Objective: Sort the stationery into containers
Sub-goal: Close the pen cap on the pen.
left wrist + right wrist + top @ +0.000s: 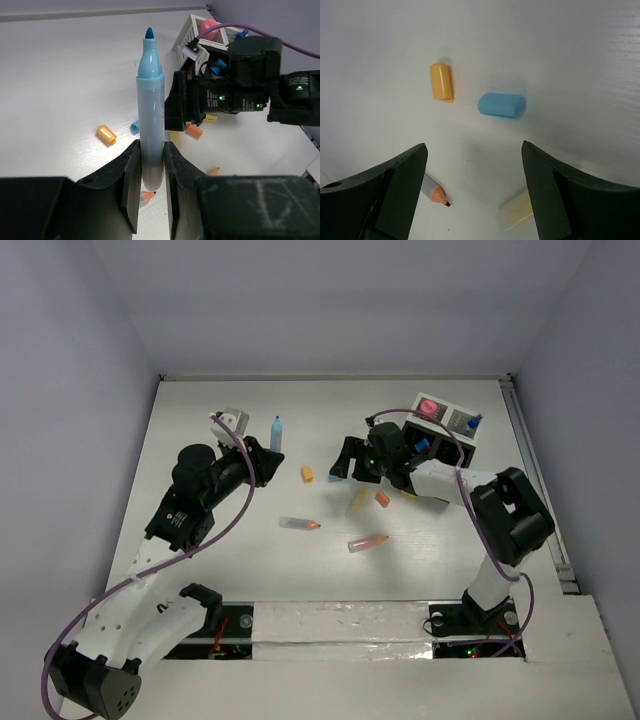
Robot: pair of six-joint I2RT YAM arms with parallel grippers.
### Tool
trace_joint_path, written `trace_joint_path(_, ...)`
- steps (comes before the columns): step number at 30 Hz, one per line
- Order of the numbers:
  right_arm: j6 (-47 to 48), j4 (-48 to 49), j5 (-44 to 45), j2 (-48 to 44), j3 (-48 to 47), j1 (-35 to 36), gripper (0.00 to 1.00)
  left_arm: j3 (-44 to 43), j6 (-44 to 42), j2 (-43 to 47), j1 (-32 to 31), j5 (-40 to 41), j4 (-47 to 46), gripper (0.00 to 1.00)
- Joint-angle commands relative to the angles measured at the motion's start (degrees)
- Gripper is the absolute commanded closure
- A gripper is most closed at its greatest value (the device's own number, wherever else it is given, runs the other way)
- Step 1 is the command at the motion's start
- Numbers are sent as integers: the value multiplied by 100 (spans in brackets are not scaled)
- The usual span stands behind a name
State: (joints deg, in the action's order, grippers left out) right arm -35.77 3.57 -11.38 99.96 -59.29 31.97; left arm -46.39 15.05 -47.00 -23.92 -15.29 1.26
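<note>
Left tool (151, 148): black fingers pressed onto the lower barrel of a light-blue marker (150, 100). The marker is a smooth, glossy cylinder tapering to a dark blue felt tip and stands out straight from the fingers, clear of the table (420, 550). The left arm reaches forward over the table's left half, elbow bent. Right tool (472, 150): fingers spread wide with nothing between them, pointing down at the matte white table. Just beyond its fingertips lie a rounded, smooth blue cap (501, 105) and a faceted orange cap (441, 81), near each other but apart. The right arm folds back at the elbow and reaches left from beside the box (190, 26), a white box of square compartments at the far right. One compartment holds a round pink piece (428, 406).
</note>
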Motion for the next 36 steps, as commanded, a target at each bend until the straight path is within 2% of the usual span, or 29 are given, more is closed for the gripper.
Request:
trace_joint_path(1, -456, 451, 206, 234, -83, 91, 18, -98, -37, 139, -7, -211, -170, 100)
trace_joint_path(16, -1143, 1040, 267, 1121, -416, 91, 21, -98, -55, 156, -7, -255, -170, 100)
trace_joint_path(24, -880, 619, 425, 1473, -971, 91, 29, -81, -55, 121, -7, -246, -170, 100)
trace_joint_path(30, -458, 110, 583, 1553, -1173, 143, 40, -89, -55, 112, -7, -255, -178, 100)
trace_joint_path(36, -106, -522, 900, 1623, -1410, 389, 39, -89, -55, 130, -7, -264, -178, 100)
